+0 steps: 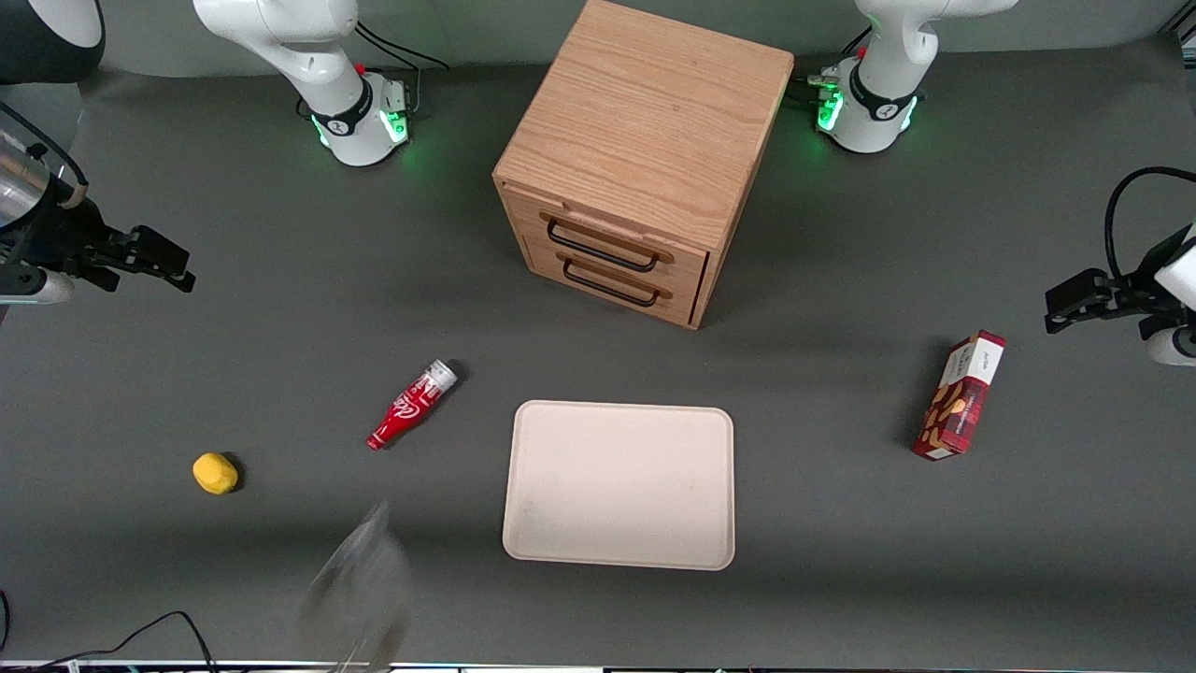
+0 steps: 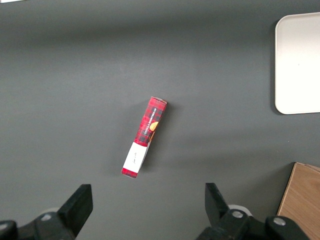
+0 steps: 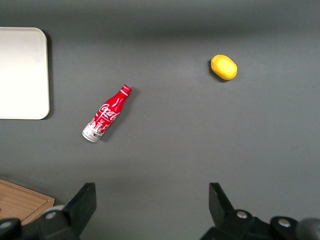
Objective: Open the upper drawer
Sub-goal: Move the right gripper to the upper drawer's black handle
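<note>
The wooden cube cabinet (image 1: 645, 140) stands in the middle of the table, toward the arm bases. Its upper drawer (image 1: 607, 232) is pushed in, with a black wire handle (image 1: 598, 248) across its front. The lower drawer (image 1: 619, 285) under it is also pushed in. My right gripper (image 1: 177, 266) hangs above the bare table toward the working arm's end, far from the cabinet. Its fingers (image 3: 82, 200) are wide apart and hold nothing, with the gripper (image 3: 151, 195) over grey table. A corner of the cabinet (image 3: 20, 202) shows in the right wrist view.
A red cola bottle (image 1: 411, 405) lies in front of the cabinet, toward the working arm's end, with a yellow lemon (image 1: 215, 473) farther out. A beige tray (image 1: 619, 484) lies nearer the camera than the cabinet. A red biscuit box (image 1: 961, 396) lies toward the parked arm's end. A clear plastic film lies near the front edge.
</note>
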You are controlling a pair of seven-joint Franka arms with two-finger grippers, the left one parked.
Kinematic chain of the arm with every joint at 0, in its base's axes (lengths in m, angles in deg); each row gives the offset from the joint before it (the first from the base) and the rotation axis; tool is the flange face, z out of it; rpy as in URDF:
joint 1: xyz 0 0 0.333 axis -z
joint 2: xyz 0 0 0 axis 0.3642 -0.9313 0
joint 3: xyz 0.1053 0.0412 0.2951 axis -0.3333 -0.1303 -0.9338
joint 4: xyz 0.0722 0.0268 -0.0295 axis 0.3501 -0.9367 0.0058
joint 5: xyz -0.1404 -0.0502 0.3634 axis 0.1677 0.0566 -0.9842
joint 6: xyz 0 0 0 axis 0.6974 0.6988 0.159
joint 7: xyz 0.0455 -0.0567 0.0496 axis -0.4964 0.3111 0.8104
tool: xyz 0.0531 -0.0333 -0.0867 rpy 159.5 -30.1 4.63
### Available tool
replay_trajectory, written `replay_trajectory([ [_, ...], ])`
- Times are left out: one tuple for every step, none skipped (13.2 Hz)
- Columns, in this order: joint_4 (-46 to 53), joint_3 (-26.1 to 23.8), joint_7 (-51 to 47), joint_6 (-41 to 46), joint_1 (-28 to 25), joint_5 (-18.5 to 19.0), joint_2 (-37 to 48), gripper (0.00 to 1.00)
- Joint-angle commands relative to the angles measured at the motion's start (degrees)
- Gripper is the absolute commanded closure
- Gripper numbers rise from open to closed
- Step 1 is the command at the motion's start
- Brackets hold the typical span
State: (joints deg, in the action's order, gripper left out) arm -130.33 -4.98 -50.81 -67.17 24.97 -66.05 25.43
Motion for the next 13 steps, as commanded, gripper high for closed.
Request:
replay_trajectory([
  [-0.1, 0.4, -1.0, 0.7, -0.4, -0.8, 0.3, 0.0],
  [0.0, 0.4, -1.0, 0.7, -0.5, -0.8, 0.3, 0.0],
  [0.0, 0.4, -1.1, 0.6, -0.5, -0.9, 0.2, 0.0],
  [0.2, 0.3, -1.0, 0.5, -0.6, -0.9, 0.1, 0.0],
  [0.8, 0.1, -0.9, 0.4, -0.8, -0.7, -0.1, 0.0],
  [2.4, -0.4, 0.0, 0.4, -1.8, -0.7, -0.8, 0.0],
  [4.6, -1.4, 0.0, 0.6, -2.6, -0.8, -2.3, 0.0],
  [6.1, -4.6, 0.0, 0.8, -2.6, -0.9, -3.5, 0.0],
  [6.5, -8.3, 0.0, 0.8, -2.6, -0.9, -4.3, 0.0],
  [6.7, -12.4, 0.0, 0.7, -2.6, -0.8, -5.0, 0.0],
  [6.7, -17.3, 0.0, 0.7, -2.6, -0.7, -5.8, 0.0],
  [7.2, -21.9, -0.1, 0.6, -2.6, -0.4, -6.9, 0.0],
  [8.9, -26.1, -0.1, 0.0, -2.8, -0.1, -8.8, 0.0],
])
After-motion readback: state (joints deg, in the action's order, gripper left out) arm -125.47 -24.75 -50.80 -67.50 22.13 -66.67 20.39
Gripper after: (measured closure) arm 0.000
